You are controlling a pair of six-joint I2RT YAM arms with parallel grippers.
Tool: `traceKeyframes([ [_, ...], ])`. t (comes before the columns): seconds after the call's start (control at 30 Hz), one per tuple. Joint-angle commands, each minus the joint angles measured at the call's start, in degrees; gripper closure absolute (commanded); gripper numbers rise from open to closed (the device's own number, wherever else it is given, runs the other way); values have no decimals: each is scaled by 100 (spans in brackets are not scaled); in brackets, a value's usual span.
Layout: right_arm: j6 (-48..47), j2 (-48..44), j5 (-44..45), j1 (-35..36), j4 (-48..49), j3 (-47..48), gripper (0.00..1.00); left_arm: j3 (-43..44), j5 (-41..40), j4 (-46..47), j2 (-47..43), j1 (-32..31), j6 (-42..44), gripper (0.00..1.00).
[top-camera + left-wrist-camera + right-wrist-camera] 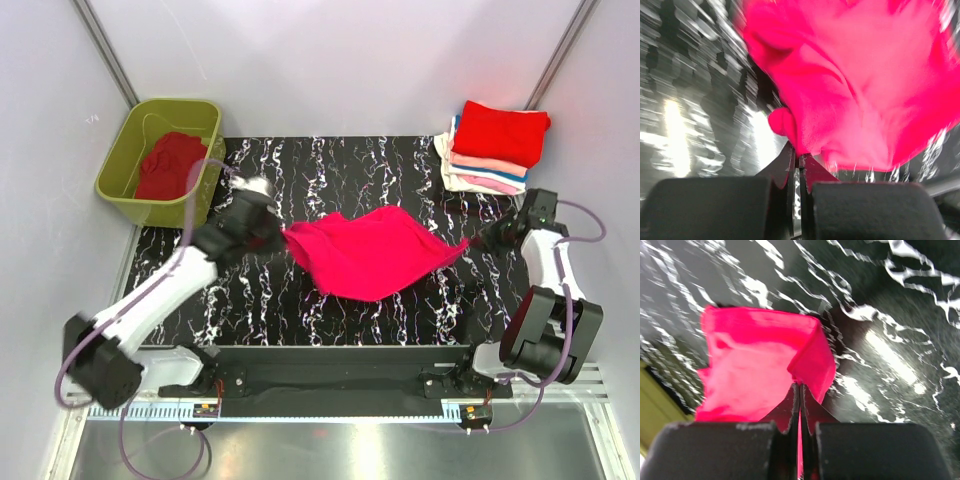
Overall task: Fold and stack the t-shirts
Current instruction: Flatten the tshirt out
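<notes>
Noted: the magenta t-shirt [370, 255] hangs stretched over the middle of the tabletop [250, 310], long axis left to right. The left pincer [279, 234] is clenched on its left edge and the right pincer [470, 243] on its right corner. The folded stack [495, 145] lies far right, nearer the right pincer.

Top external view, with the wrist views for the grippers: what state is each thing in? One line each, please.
magenta t-shirt: rumpled, stretched between both grippers
left gripper: shut on the shirt's edge
right gripper: shut on a doubled-over corner
stack of t-shirts: folded, piled at the back right, red on top
red t-shirt: crumpled, unfolded, in the tub
tub: upright, open-topped
</notes>
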Motion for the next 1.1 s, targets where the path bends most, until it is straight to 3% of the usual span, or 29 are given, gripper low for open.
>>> traceKeyframes([
  [0.0,260,-234,104,-86,-147,471,100,230,-146,-1120,-721,964,790,100],
  [0.23,295,-128,86,-289,-217,533,100,-473,259,-1332,-1258,2030,1213,97],
  [0.3,260,-189,104,-307,-217,463,100,-666,321,-1341,-1355,2084,1143,75],
  [0.33,242,-190,113,-315,-235,454,100,-728,330,-1323,-1381,2084,1125,58],
  [0.37,251,-207,113,-307,-244,436,100,-850,347,-1314,-1390,2084,1099,32],
  [0.5,251,-225,78,-307,-182,313,100,-1071,688,-1271,-1451,2075,993,19],
  [0.6,207,-225,34,-307,-173,269,100,-1361,708,-1218,-1776,1961,818,19],
  [0.7,207,-243,-28,-307,-112,217,100,-1379,296,-1323,-2005,1399,554,24],
  [0.8,207,-251,-80,-307,-86,164,100,-1720,549,-947,-2015,986,177,32],
  [0.97,172,-269,-168,-307,-33,67,100,-2178,769,91,-1532,55,-509,23],
  [1.07,154,-295,-186,-307,-15,32,100,-2056,725,451,-1005,-130,-528,21],
])
